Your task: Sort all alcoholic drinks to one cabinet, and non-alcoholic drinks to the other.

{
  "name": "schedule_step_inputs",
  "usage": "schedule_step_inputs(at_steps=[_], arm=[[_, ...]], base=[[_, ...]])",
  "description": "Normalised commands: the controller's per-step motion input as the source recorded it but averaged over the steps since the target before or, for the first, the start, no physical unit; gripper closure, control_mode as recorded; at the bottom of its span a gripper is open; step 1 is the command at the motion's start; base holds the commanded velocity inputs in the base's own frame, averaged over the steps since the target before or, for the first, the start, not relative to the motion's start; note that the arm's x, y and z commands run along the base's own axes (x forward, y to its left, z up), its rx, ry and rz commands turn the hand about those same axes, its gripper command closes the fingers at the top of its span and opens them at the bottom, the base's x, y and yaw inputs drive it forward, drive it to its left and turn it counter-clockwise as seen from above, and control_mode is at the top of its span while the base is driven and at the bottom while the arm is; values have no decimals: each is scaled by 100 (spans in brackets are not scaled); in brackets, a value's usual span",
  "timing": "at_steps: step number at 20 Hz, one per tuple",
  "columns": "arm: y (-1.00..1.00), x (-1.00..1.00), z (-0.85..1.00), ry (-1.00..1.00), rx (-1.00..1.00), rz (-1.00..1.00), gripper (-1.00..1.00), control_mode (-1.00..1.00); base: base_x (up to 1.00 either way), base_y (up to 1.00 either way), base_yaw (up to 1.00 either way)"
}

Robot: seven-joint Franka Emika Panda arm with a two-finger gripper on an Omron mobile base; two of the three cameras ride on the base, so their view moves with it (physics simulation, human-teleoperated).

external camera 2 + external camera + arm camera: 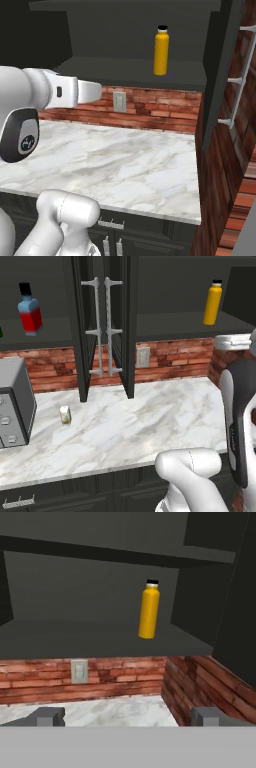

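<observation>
On the right cabinet shelf, yellow bottle stands upright, alone. Blue-and-red bottle sits in the left cabinet. Small cream container is upright on the counter, near the toaster. Pincer spread wide, empty, facing the right cabinet. Likely next pick is the container, which lies down and well to the pincer's left.
</observation>
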Motion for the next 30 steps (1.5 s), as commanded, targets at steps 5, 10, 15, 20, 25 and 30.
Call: schedule_step_inputs(at_steps=[5,10,15,20,25,30], arm=[[11,-30,4,0,0,0,-100,-100],[12,-28,0,0,0,0,-100,-100],[17,-27,0,0,0,1,-100,-100],[6,-9,0,0,0,1,-100,100],[0,0,0,0,0,0,-100,100],[0,0,0,0,0,0,-100,100]], base=[[0,0,0],[0,0,0],[0,0,0],[-14,6,2],[-37,4,5],[-67,1,2]])
